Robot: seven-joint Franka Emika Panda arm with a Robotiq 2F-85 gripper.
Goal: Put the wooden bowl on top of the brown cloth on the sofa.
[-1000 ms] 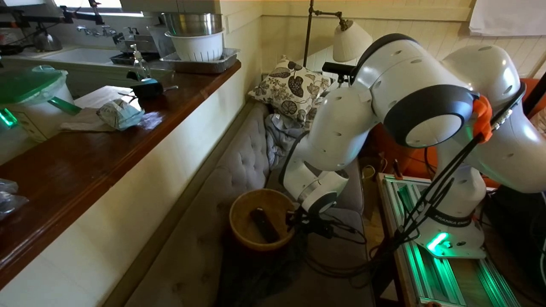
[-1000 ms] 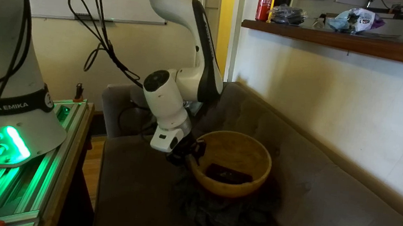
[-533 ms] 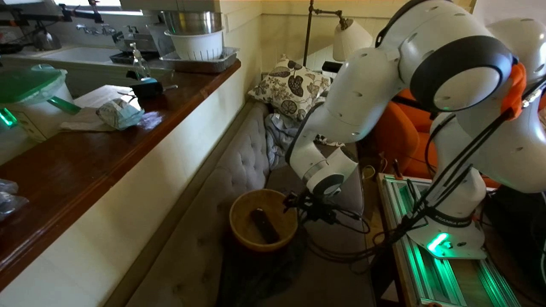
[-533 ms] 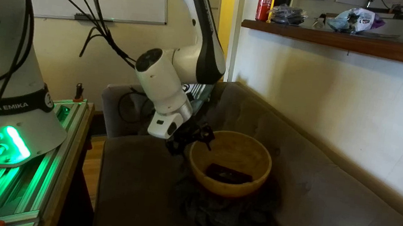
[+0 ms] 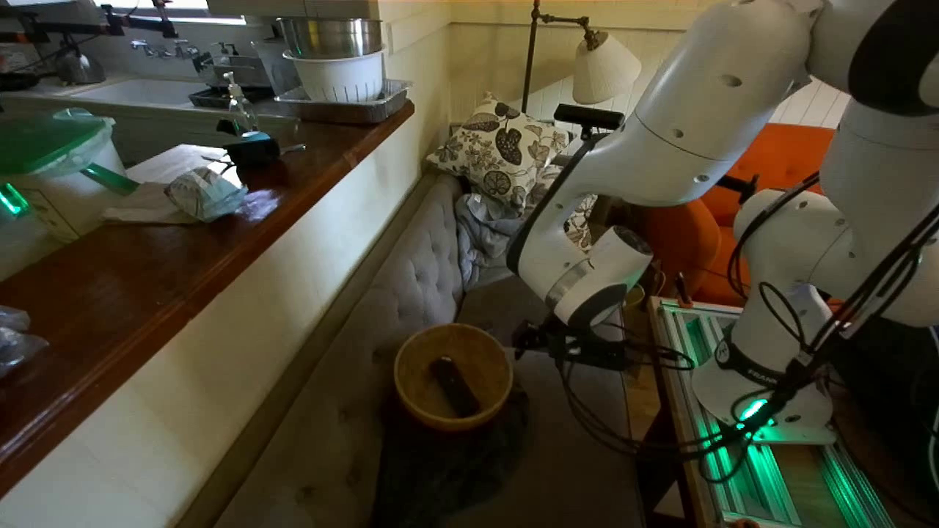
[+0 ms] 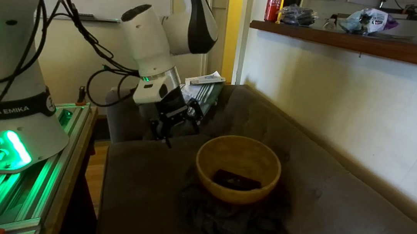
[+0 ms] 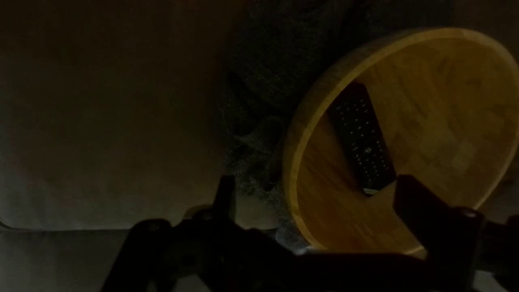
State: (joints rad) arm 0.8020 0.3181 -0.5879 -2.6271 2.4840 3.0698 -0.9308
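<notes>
The wooden bowl [image 6: 241, 155] sits upright on the dark, rumpled cloth [image 6: 242, 233] on the padded sofa [image 6: 139, 187]; the jaws are wide apart, holding nothing, beside it; the bowl looks hard, smooth and round, likely a bit heavy and slippery; its thick rim [image 7: 454, 33] seems best to pinch; tipping could slide the remote control [image 7: 363, 138] inside; the cloth looks soft.
</notes>
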